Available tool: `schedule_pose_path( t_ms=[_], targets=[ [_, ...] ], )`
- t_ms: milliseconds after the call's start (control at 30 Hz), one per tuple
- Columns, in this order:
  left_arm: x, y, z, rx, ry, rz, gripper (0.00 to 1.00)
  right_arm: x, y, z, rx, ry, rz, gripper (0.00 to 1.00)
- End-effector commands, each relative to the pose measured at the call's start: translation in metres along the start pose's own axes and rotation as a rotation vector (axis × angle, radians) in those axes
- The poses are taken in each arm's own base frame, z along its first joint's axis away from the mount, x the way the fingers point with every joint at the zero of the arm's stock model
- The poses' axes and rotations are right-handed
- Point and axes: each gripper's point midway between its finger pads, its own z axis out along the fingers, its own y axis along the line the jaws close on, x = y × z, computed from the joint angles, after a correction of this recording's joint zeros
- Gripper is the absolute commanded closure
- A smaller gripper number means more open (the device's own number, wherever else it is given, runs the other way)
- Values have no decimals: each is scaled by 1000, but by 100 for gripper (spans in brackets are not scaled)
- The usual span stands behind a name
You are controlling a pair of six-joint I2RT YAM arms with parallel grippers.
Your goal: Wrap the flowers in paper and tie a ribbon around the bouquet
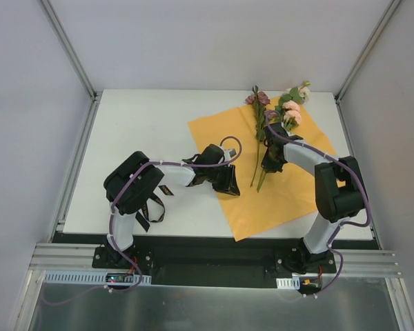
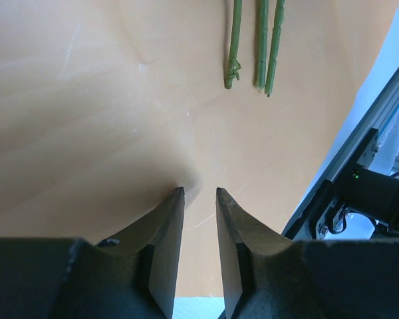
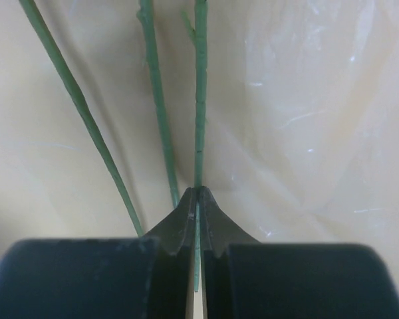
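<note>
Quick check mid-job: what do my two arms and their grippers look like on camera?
Both the left arm and the right arm have bulky matte black joint housings joined by white links, with thin purple cables running along them. The left gripper and right gripper each carry two dark, wedge-shaped fingers tapering to narrow tips. Markings are visible on a black strap by the left arm.

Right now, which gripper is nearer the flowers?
Right. The right gripper is shut on a stem of the flowers; the left gripper is over the paper, short of them.
</note>
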Motion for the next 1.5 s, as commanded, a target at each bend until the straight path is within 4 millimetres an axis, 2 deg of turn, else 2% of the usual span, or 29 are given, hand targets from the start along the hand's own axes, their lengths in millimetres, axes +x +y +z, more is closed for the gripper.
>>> schedule_pose_path(
  t_ms=[0,100,167,200,233,300,333,367,400,433,467,500,533,567,600,633,667,700,733,767,800,833,900,933,1000,1033,1100,1267,1467],
  targets=[
    [14,21,-2,-86,12,9,73,-23,7,1,5,-45,14,99],
    [15,20,-3,-80,16,8,72,-31,5,1,14,-58,15,99],
    [15,14,-5,-58,23,21,70,-35,4,-2,18,-64,6,92],
    [14,11,-7,-48,22,26,68,-37,3,-7,17,-76,-6,88],
    [13,4,-11,-24,24,33,61,-37,1,-11,18,-80,-15,77],
    [11,-8,-18,11,20,45,56,-33,-3,-19,16,-81,-42,68],
    [8,-23,-27,54,17,65,52,-33,-3,-32,-3,-98,-80,57],
    [7,-31,-33,81,15,73,50,-29,-2,-39,-19,-103,-110,52],
    [4,-39,-40,105,6,81,49,-18,-6,-42,-21,-92,-142,46],
    [0,-55,-52,141,-14,104,49,-8,-2,-60,-48,-114,-211,37],
    [1,-65,-60,177,-10,116,48,4,0,-66,-59,-110,-258,35],
    [2,-69,-67,190,-16,127,48,24,-5,-66,-54,-86,-312,34],
    [0,-81,-82,214,-46,150,48,46,2,-76,-62,-89,-407,31],
    [1,-86,-89,226,-58,158,47,57,4,-87,-87,-112,-445,31],
    [4,-86,-95,228,-64,155,48,74,4,-90,-97,-106,-481,30],
    [2,-97,-112,247,-106,178,48,106,5,-89,-123,-81,-563,30],
    [2,-98,-120,246,-130,182,48,121,9,-94,-168,-85,-575,30],
    [5,-83,-126,207,-161,158,48,136,12,-95,-199,-80,-607,30],
    [2,-91,-147,224,-221,179,48,166,19,-94,-258,-82,-694,30],
    [2,-88,-157,216,-260,177,48,178,24,-96,-293,-98,-735,30],
    [11,-72,-162,186,-270,153,46,189,28,-97,-314,-112,-784,30],
    [3,-71,-188,193,-353,155,45,203,34,-101,-328,-151,-863,30],
    [12,-51,-202,168,-386,106,43,218,38,-99,-321,-167,-956,30],
    [9,-43,-223,157,-447,86,41,229,44,-103,-334,-198,-1012,30],
    [19,-26,-232,122,-472,50,38,239,53,-106,-330,-227,-1071,30],
    [21,-26,-243,118,-513,64,36,246,51,-101,-291,-248,-1132,30],
    [31,-12,-244,80,-517,44,35,250,57,-102,-258,-275,-1173,30],
    [44,-3,-242,73,-512,5,35,263,46,-92,-154,-263,-1268,30],
    [46,-1,-237,72,-488,-17,36,250,36,-99,-49,-300,-1225,33]
  ],
)
